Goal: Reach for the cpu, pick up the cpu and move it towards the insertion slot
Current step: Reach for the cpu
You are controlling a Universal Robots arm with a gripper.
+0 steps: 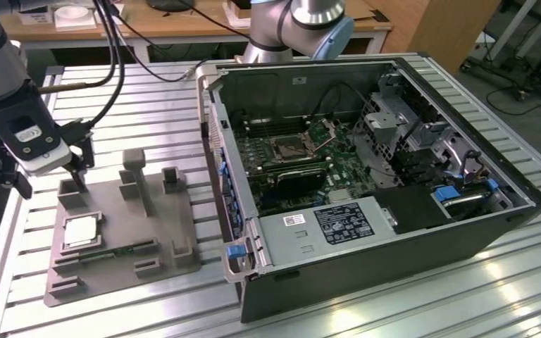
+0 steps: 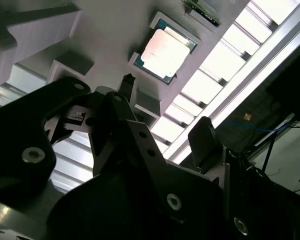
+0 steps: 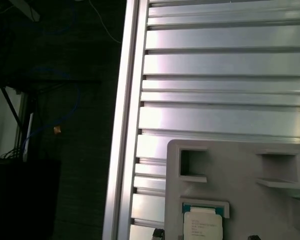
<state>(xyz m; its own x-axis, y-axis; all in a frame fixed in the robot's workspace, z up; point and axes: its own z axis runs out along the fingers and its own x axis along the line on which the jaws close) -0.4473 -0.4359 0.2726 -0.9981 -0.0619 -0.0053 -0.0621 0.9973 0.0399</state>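
At the exterior view's left, the black end effector (image 1: 53,187) hangs partly open, empty, near the small silvery square cpu (image 1: 81,231) in its grey plastic tray (image 1: 163,225).

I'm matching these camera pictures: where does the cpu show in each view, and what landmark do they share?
Exterior view: the cpu lies in a recess of the grey tray, at the exterior view's left.
Second wrist view: cpu in that recess, tray around it.
First wrist view: cpu in that recess, near the tray's edge.
Shared landmark: the grey tray.
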